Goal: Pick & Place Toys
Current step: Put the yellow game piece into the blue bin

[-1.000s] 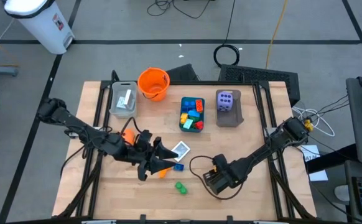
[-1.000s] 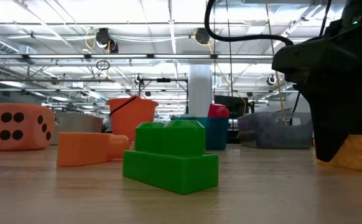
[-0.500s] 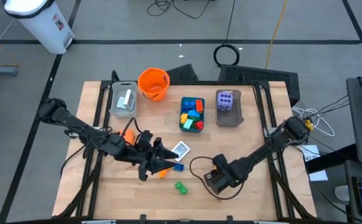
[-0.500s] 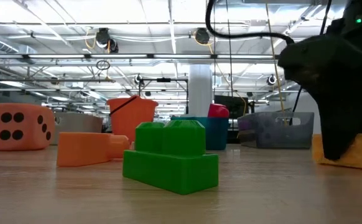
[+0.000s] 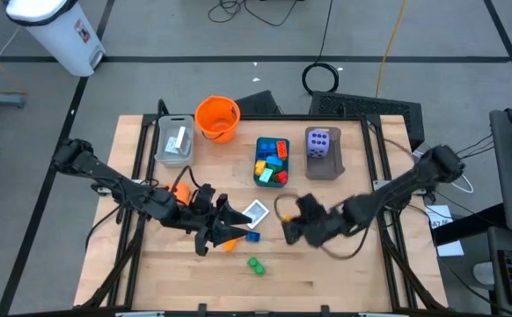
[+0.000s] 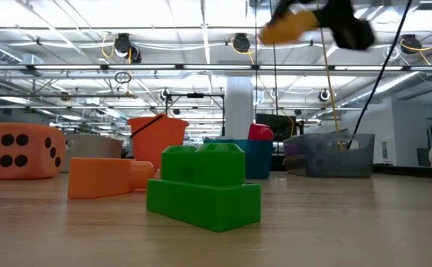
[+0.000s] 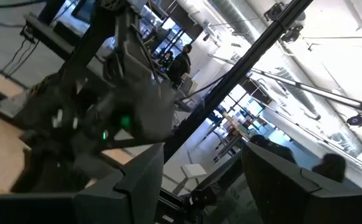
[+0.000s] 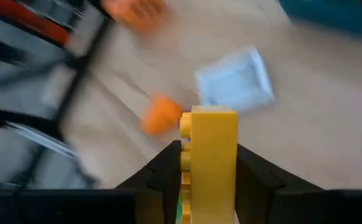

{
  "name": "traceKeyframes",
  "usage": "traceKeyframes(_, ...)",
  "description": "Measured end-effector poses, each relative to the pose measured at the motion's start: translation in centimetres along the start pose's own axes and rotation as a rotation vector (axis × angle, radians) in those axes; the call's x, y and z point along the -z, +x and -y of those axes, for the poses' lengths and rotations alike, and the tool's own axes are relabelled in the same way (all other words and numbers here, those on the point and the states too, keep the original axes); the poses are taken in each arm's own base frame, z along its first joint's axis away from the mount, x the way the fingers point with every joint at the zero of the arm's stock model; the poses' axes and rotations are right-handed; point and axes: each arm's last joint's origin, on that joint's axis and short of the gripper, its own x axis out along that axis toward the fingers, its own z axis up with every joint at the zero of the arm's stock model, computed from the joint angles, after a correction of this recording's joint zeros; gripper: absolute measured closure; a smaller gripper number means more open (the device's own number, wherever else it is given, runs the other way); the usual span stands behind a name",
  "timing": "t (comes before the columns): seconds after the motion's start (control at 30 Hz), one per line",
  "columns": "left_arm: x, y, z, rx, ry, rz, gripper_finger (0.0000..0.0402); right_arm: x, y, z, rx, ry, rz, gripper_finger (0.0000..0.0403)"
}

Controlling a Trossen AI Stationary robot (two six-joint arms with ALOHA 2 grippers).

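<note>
Right pincer (image 8: pixel 209 180) clenched on yellow brick (image 8: pixel 209 155), long axis along the fingers, lifted clear of the surface (image 5: pixel 344 273). Teal tray (image 5: pixel 272 163) lies ahead, beyond white card (image 5: pixel 255 211). Left pincer (image 5: pixel 230 224) low over orange brick (image 5: pixel 232 238); grip state: cannot tell.

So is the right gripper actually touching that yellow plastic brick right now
Touching. In the right wrist view, the right gripper has one dark finger pressed against each side of the upright yellow plastic brick, with no gap showing.

Right pincer (image 5: pixel 289 227) hovers beside white card (image 5: pixel 255 211).
</note>
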Motion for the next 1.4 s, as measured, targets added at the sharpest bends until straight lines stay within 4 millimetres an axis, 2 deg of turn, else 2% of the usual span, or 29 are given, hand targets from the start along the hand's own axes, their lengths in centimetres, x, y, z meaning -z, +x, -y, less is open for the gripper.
traceKeyframes(0.17,-1.0,-0.6,0.4,0.014,0.036,0.026,0.0179,-5.7,-2.5,-1.0,-0.187,0.001,0.135,0.0315)
traceKeyframes(0.3,-2.3,-1.6,0.7,0.012,0.071,0.039,0.0179,-9.8,-3.0,-0.2,-0.235,0.017,0.168,0.0315)
traceKeyframes(0.57,-5.7,-5.1,0.6,-0.06,0.149,0.014,0.0179,-15.7,-0.9,2.8,-0.184,0.071,0.178,0.0315)
traceKeyframes(0.73,-7.7,-7.4,0.1,-0.126,0.204,0.007,0.0179,-18.4,1.0,4.5,-0.146,0.097,0.156,0.0315)
traceKeyframes(1.0,-10.3,-10.6,-1.2,-0.24,0.325,0.024,0.0179,-20.0,5.8,6.0,0.03,0.063,0.062,0.0315)
traceKeyframes(1.23,-11.6,-12.8,-2.2,-0.338,0.395,0.028,0.0179,-19.4,9.3,8.3,0.173,0.071,-0.018,0.0315)
traceKeyframes(1.4,-11.9,-13.3,-2.8,-0.349,0.401,-0.01,0.0179,-19.5,11.0,9.4,0.206,0.104,-0.027,0.0307)
